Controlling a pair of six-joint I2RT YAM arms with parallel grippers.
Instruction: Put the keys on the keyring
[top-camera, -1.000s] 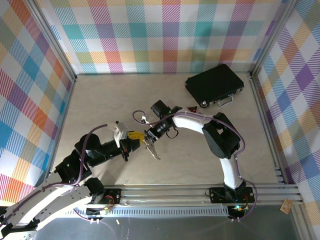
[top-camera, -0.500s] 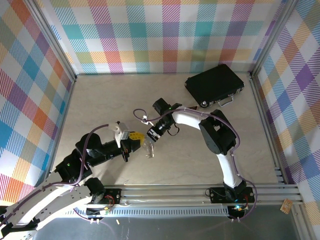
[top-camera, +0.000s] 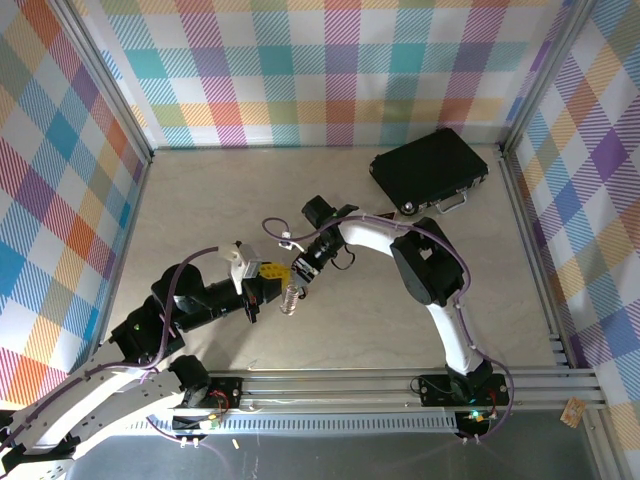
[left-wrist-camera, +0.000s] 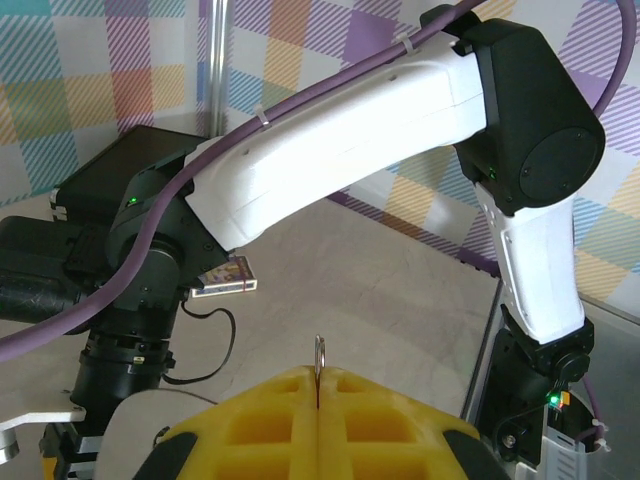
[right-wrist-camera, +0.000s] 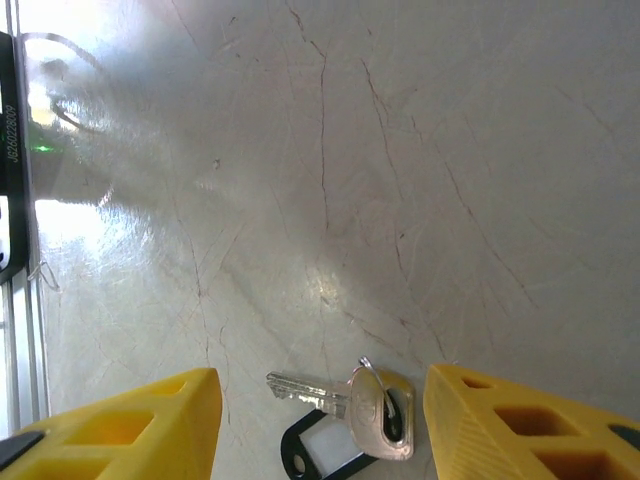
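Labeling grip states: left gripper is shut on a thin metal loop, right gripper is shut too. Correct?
Not quite. The right gripper is open: the right wrist view shows its yellow fingers apart, the keys in the gap. The left gripper is shut on the thin metal loop.

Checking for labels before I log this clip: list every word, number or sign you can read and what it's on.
Printed code along the black strip at the right wrist view's left edge: small and only partly legible, starting with "J".
Small patterned card: print too blurred to read.
Key tag window: blank, no writing seen.
No other text found.
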